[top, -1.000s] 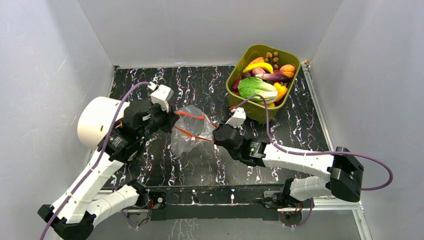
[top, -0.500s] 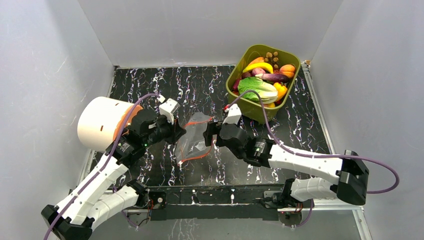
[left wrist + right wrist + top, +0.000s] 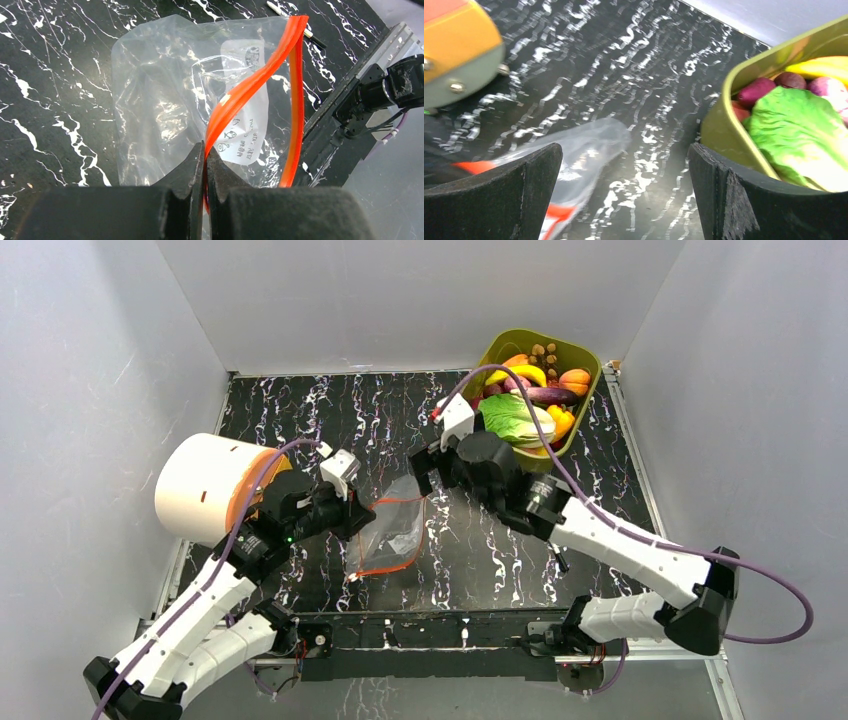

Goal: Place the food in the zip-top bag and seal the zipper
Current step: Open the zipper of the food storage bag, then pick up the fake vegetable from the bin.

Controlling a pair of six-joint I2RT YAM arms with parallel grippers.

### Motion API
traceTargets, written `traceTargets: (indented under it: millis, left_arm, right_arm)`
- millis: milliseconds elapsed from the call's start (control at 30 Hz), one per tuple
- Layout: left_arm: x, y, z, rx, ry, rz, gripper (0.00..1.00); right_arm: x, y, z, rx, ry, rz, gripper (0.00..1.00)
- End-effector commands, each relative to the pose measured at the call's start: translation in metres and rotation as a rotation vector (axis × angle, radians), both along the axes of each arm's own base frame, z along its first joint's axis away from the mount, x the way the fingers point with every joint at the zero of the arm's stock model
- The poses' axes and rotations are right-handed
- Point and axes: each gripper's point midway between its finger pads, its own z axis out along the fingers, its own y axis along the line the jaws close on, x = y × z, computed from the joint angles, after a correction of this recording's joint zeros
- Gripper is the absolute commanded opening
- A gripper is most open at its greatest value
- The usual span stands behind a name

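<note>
The limp, slippery zip-top bag (image 3: 165, 100) is being pinched at its edge (image 3: 50, 75) by the left pincer (image 3: 205, 150), clenched on its zipper (image 3: 250, 85). The right pincer (image 3: 624, 170) is being held wide, empty, beside the tub (image 3: 719, 125) of food. The lettuce (image 3: 799, 130) is being judged light and best gripped across its middle.

clear bag (image 3: 160, 100), orange-red zipper (image 3: 260, 75), white-veined black table (image 3: 330, 405)
</note>
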Motion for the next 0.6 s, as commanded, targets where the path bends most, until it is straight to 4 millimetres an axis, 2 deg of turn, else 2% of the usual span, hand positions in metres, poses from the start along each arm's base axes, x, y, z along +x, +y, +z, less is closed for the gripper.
traceTargets:
  millis: [0,133,267,367,567]
  left_arm:
    - [-0.006,-0.004,0.001,-0.047,-0.018,-0.027,0.00]
    - [-0.006,-0.002,-0.005,-0.054,-0.017,-0.014,0.00]
    - [-0.009,-0.002,-0.011,-0.060,-0.009,-0.016,0.00]
    - [-0.012,-0.001,-0.009,-0.070,-0.013,-0.019,0.00]
    - [-0.017,0.001,-0.005,-0.095,-0.038,-0.022,0.00]
  right_arm:
    - [0.040,-0.022,-0.002,-0.120,-0.001,0.024,0.97]
    - [0.076,-0.056,-0.002,-0.188,-0.003,0.008,0.96]
    - [0.108,-0.092,-0.008,-0.343,-0.014,0.002,0.96]
    - [0.131,-0.121,-0.007,-0.383,0.022,-0.040,0.96]
    - [0.164,-0.169,-0.033,-0.518,0.143,-0.103,0.94]
